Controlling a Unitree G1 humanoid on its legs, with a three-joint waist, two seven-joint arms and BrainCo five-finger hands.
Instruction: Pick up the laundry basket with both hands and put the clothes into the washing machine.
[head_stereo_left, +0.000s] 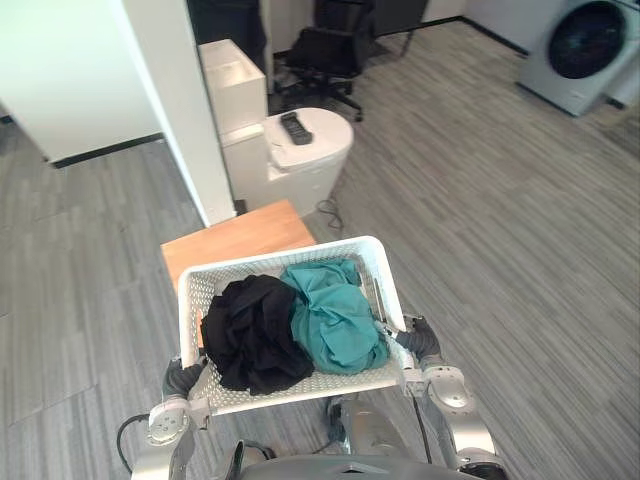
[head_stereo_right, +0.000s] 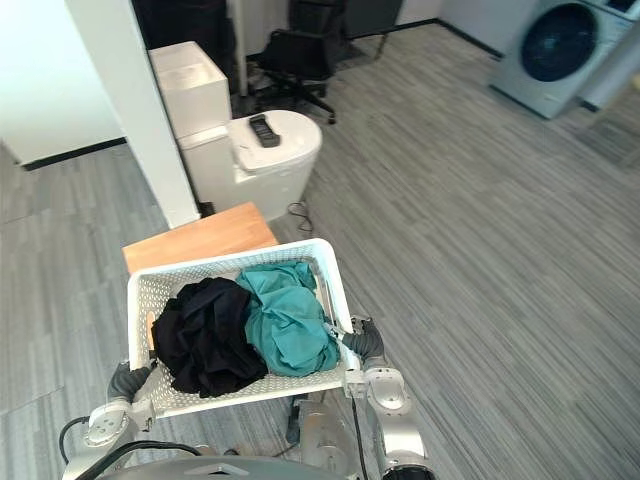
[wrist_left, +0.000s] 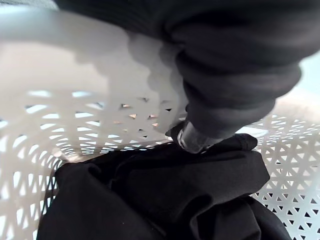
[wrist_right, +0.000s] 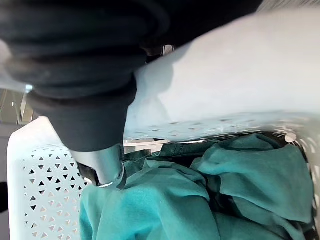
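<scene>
Right in front of the robot, the white laundry basket (head_stereo_left: 285, 258) was held between both hands, one on each short side. The left hand (head_stereo_left: 181, 378) was clamped on the basket's left rim. From its own wrist camera you could see the dark ribbed cover sitting on top of the rim and the silver thumb (wrist_left: 192, 140) hooked down inside the perforated wall. Same deal on the other side: the right hand (head_stereo_left: 424, 343) gripped the right rim, thumb poking down inside just above the clothes. The rest of the fingers on both hands were under the rim, so I couldn't see them.

Inside the basket there were two bundles side by side, touching: black clothes (head_stereo_left: 250, 335) on the robot's left and teal clothes (head_stereo_left: 335, 315) on its right. Both were crumpled up and together they pretty much filled the bottom.

The basket overlapped the near edge of a small wooden table (head_stereo_left: 235, 240) in the head views. Couldn't tell whether it was touching the tabletop or hanging above it.

The washing machine (head_stereo_left: 585, 45) was way off, at the far right of the room, well apart from the basket, with its round dark door facing the room. Past the table stood a white pillar (head_stereo_left: 170, 110), and next to it a white toilet (head_stereo_left: 300, 160) with a rounded top and a black remote (head_stereo_left: 295, 128) lying on it. A black office chair (head_stereo_left: 325, 55) sat behind that. Grey wood-look floor (head_stereo_left: 480, 220) all around.
</scene>
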